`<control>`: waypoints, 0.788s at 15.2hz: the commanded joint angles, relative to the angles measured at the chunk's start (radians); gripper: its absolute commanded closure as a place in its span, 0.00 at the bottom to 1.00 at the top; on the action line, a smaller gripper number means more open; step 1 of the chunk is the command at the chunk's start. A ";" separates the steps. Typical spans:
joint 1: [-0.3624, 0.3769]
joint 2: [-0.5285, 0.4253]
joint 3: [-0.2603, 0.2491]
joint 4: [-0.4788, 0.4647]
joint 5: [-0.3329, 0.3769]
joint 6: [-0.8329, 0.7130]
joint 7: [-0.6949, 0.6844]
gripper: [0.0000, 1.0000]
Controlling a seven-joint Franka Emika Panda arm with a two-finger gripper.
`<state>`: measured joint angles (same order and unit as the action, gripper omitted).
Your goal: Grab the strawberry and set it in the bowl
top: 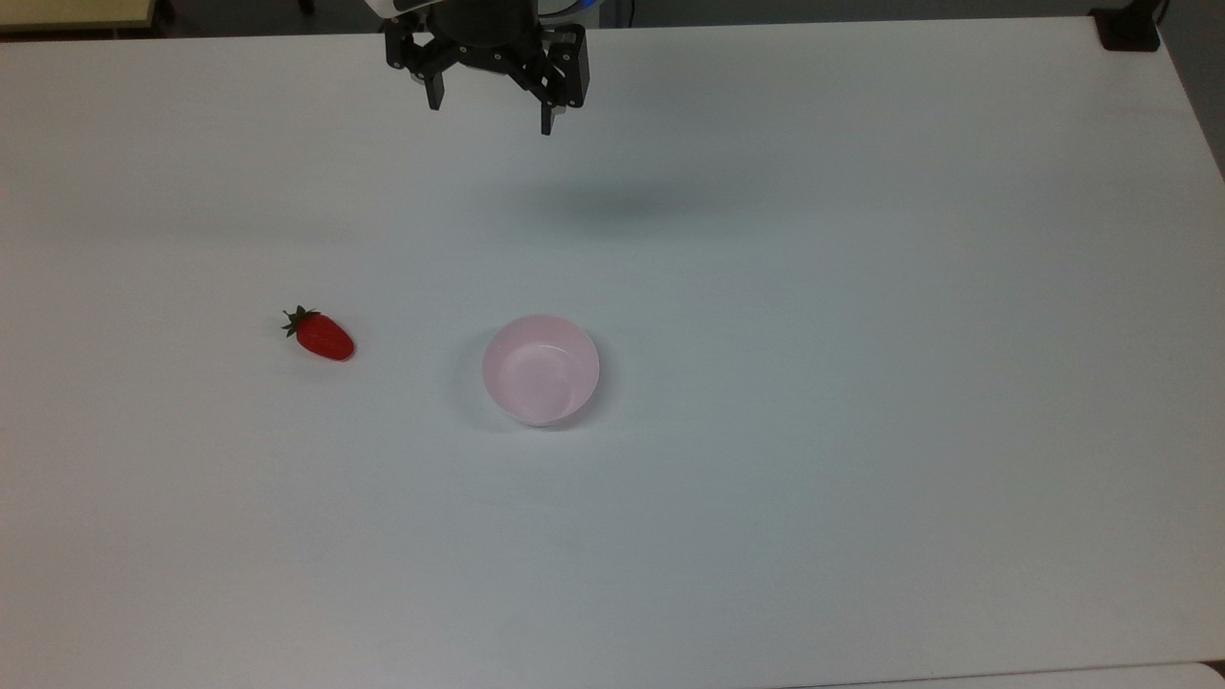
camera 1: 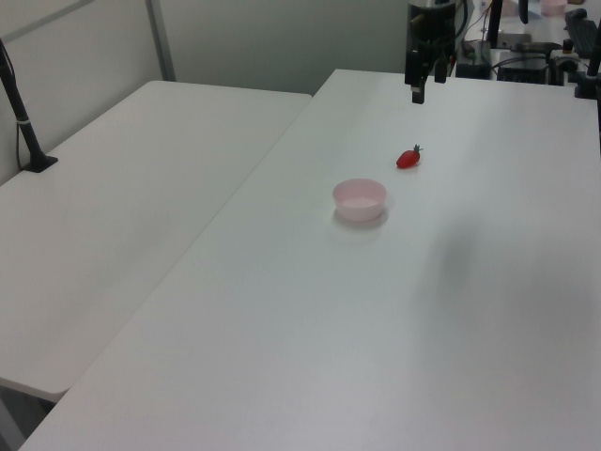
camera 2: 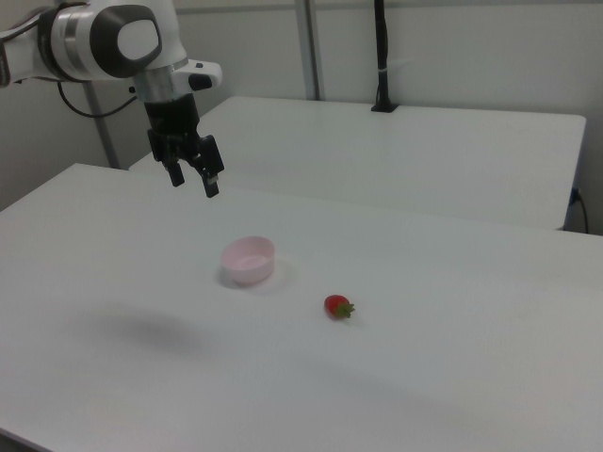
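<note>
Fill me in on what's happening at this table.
A robot arm is set to move a strawberry into a pink bowl, but nothing is picked up yet. Its gripper hangs open and empty in the air above the white table, away from both. The strawberry lies on its side on the table, apart from the bowl, at the top view's left of it. The bowl sits upright and empty.

Top view: high, looking down on table [top: 861, 478], arm at its top edge. Left view: low oblique from one end toward the arm. Right view: oblique from the arm's side. All 3 share bowl [top: 541, 370] and strawberry [top: 323, 336].
</note>
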<state>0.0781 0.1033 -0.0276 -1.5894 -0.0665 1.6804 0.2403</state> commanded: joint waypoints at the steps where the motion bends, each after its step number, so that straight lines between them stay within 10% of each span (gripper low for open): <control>1: 0.003 -0.017 -0.005 -0.027 0.017 0.018 -0.018 0.00; 12: -0.030 -0.017 -0.005 -0.026 0.019 0.025 -0.192 0.00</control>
<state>0.0759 0.1034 -0.0278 -1.5894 -0.0665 1.6804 0.2054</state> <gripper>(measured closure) 0.000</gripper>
